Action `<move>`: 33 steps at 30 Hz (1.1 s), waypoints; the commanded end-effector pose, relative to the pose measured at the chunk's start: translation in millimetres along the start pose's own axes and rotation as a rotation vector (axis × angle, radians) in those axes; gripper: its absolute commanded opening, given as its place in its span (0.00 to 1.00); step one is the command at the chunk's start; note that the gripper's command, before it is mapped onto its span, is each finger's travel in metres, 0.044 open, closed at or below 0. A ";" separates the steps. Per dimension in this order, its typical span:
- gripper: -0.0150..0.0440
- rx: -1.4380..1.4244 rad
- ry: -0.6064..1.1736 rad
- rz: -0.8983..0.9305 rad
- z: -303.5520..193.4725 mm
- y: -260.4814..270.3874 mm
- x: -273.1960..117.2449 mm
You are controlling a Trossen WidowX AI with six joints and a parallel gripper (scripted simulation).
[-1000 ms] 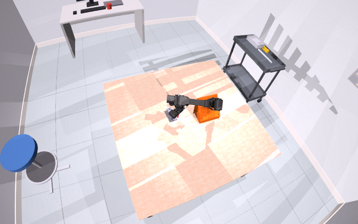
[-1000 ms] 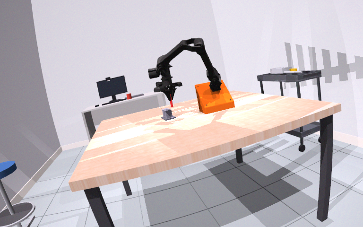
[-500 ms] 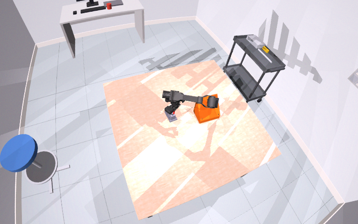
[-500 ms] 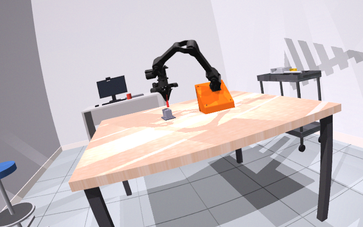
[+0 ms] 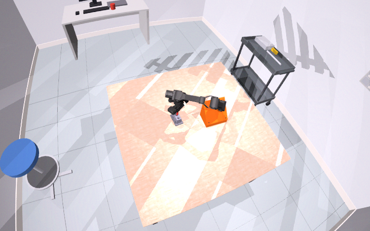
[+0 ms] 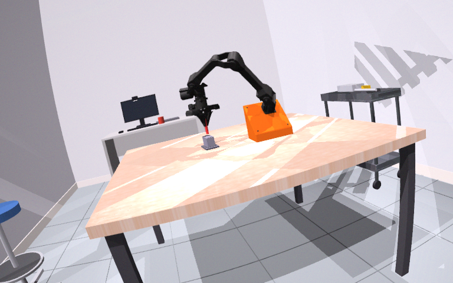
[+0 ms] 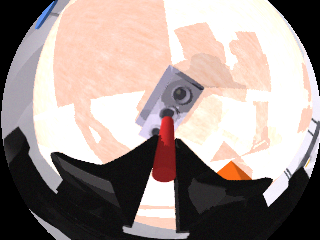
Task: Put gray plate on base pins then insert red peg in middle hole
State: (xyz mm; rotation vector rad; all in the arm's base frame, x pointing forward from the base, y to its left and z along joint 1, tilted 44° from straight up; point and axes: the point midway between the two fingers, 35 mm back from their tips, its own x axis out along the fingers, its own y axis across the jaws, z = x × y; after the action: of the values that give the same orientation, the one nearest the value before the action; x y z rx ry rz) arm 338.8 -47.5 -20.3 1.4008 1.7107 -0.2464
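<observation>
On the wooden counter [image 6: 253, 167], toward its far side: gray plate [image 6: 209, 141] seated on the base [image 6: 210, 147], apparently flat, though too small to confirm in the exterior view. Directly above it, jaws closed tight on the red peg [image 6: 206, 127], gripper [image 6: 204, 117] pointing straight down. Peg upright, lower tip just over the plate's top; from the wrist view, tip [image 7: 166, 135] lined up near one of the plate's round holes [image 7: 180, 95], touching or not impossible to tell. Dark fingers on either side of the peg's upper end, only a narrow gap between them, filled by the peg.

Just beside the plate, to the arm's rear: orange mount block [image 6: 267, 122] carrying the arm's foot, close but apart from the base. Nothing else between peg and plate.

Beyond the counter: a white desk [image 5: 103, 15] with monitor, keyboard and red cup [image 5: 112, 6] against the back wall; a dark wheeled cart [image 6: 362, 95] with a yellow item on top by the side wall; a blue stool [image 5: 19, 157] on the tiled floor, well apart from everything
</observation>
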 end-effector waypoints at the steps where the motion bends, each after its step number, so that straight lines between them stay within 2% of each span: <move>1: 0.25 -0.002 -0.003 -0.003 2.0 -0.8 -0.8; 33: 0.25 -0.003 -0.003 0.002 2.5 0.8 -0.9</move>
State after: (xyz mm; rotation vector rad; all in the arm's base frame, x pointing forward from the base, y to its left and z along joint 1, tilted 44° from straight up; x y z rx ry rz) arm 341.6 -49.1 -20.6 1.3995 1.7072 -0.2449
